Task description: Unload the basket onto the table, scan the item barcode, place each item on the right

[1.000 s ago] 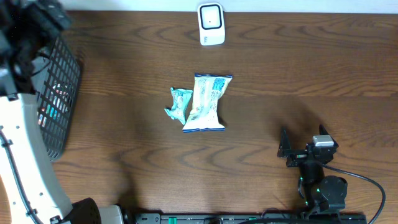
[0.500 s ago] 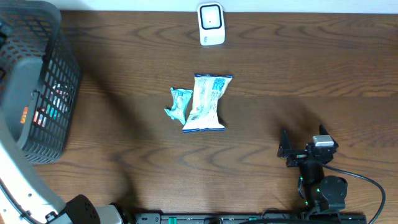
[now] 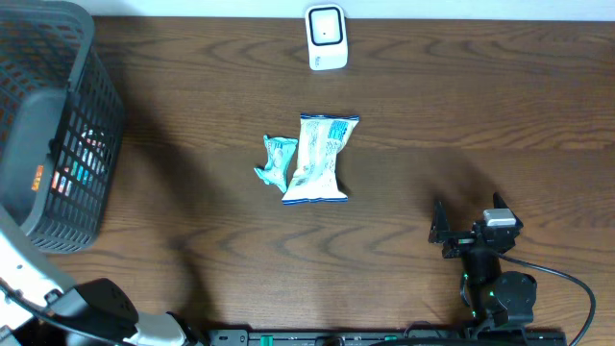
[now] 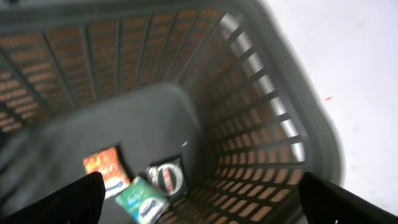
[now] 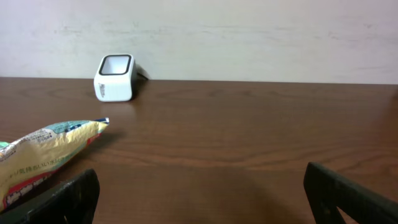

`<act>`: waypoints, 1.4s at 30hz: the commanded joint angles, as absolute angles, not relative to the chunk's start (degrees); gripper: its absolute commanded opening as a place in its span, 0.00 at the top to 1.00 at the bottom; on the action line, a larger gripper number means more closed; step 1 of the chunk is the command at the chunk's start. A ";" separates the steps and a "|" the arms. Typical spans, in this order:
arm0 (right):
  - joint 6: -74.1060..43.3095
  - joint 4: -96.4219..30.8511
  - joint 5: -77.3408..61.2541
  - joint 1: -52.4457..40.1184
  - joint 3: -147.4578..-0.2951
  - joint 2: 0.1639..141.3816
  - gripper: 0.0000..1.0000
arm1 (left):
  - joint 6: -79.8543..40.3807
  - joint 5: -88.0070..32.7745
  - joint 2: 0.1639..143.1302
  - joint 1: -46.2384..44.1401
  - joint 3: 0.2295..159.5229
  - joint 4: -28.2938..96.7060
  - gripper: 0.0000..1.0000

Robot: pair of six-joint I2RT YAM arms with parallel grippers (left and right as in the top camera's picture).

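- The table [image 3: 480,115] is bare dark wood over most of its width, with open room on the right half and along the near edge.
- A black mesh basket [image 3: 96,115] fills the far left corner, and the white scanner [image 3: 325,38] stands upright at the far edge near the middle, close to a pale wall [image 5: 249,37].
- The snack bag [image 3: 320,159] lies flat around the table's centre, its long side running toward the scanner but well apart from it. A small teal packet [image 3: 279,161] lies touching its left side.
- The right gripper [image 5: 199,180] hovers well above the table near the near right edge. The snack bag is ahead of it and off to its left, well apart, with clear wood between.
- The right gripper's jaws stand wide apart. Both dark fingertips [image 5: 62,199] show at the frame corners, with nothing between them and nothing touched.
- The left gripper [image 4: 199,186] hangs over the basket, looking down into it, so the snack bag is well off to its right.
- Its fingertips [image 4: 62,199] are spread wide and hold nothing. Below them an orange packet [image 4: 102,165] and a green packet [image 4: 140,199] lie on the basket floor. The view is blurred.
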State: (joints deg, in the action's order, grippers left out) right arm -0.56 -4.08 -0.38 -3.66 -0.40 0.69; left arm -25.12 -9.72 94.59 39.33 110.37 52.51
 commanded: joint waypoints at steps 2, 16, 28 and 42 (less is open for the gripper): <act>0.05 -4.38 -0.38 -4.08 -0.34 0.45 0.01 | -21.50 -9.39 97.58 39.57 110.10 53.76 0.01; 0.08 -4.38 -0.38 -4.08 -0.34 0.45 0.01 | -14.22 -10.92 107.92 38.85 110.08 62.06 0.08; 0.05 -4.36 -0.38 -4.08 -0.34 0.45 0.01 | -21.58 2.87 117.56 38.50 110.04 65.28 0.08; 0.05 -4.38 -0.38 -4.08 -0.34 0.45 0.01 | -25.82 2.87 126.85 38.50 109.97 63.96 0.08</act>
